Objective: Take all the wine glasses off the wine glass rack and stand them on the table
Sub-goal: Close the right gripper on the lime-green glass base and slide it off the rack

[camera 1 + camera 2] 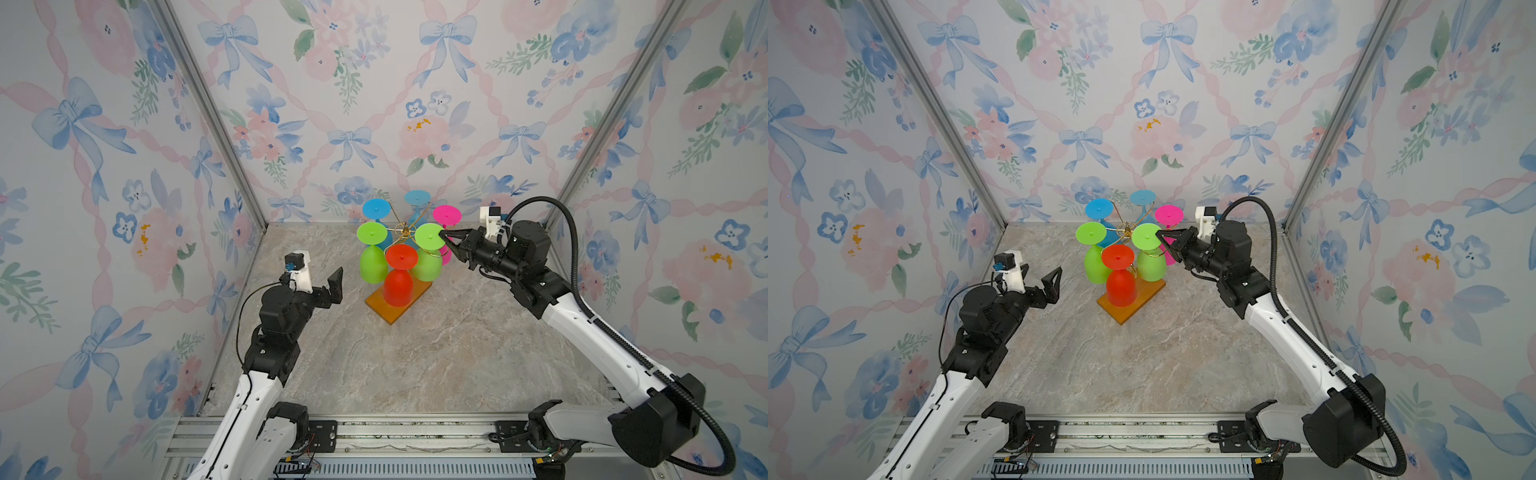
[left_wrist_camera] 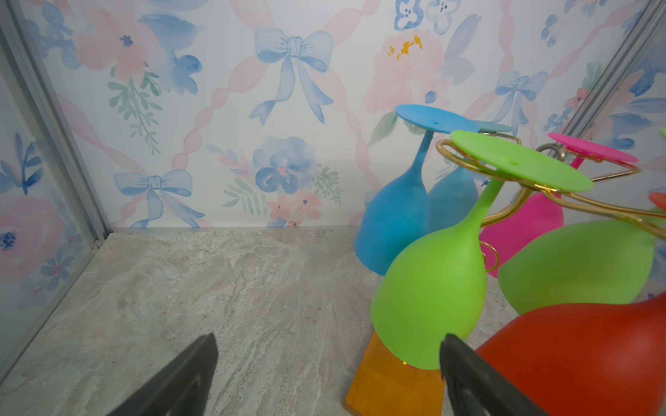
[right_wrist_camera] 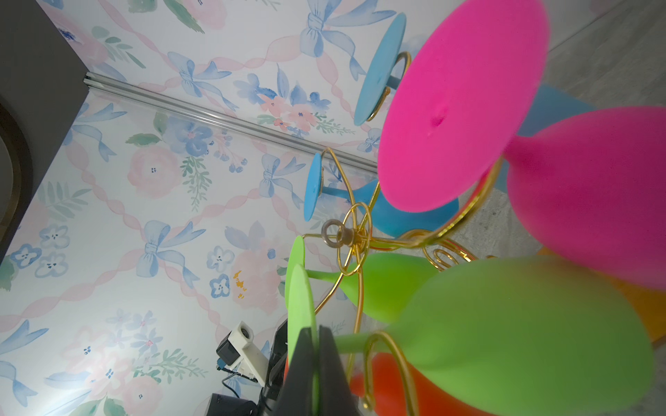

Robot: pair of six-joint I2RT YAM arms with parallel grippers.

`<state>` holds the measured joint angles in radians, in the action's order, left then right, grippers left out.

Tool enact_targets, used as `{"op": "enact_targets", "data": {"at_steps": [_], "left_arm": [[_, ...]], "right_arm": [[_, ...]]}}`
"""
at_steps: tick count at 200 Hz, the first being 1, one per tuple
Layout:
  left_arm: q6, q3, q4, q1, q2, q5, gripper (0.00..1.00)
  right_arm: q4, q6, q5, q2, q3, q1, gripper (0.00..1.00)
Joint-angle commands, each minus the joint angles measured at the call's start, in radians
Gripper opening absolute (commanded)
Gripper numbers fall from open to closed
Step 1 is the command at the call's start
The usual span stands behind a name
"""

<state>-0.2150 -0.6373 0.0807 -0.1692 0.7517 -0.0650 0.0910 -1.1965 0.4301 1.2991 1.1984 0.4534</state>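
Rack holds six glasses: two green, two blue, pink, red.

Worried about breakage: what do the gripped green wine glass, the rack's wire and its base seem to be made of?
The green wine glass: likely plastic or silicone, matte, opaque, without glints. The wine glass rack: thin metal wire, glossy gold finish with bright highlights. Its base: probably wood, orange-brown, smooth and glossy; grain unclear.

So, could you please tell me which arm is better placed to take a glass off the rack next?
Right arm: the right gripper is shut on the round foot of the right-hand lime-green wine glass hanging on the gold wire rack. The left gripper is open, apart from the rack.
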Motion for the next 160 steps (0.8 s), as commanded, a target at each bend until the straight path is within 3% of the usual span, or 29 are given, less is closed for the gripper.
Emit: {"op": "enact_targets", "data": {"at_steps": [1, 160], "left_arm": [[-0.014, 0.010, 0.024, 0.007, -0.008, -0.006, 0.98], [-0.018, 0.014, 0.024, 0.008, -0.005, -0.007, 0.98]], "right_arm": [[0.026, 0.015, -0.033, 0.003, 0.032, 0.001, 0.00], [0.037, -0.038, -0.096, -0.106, -0.075, -0.059, 0.00]]}}
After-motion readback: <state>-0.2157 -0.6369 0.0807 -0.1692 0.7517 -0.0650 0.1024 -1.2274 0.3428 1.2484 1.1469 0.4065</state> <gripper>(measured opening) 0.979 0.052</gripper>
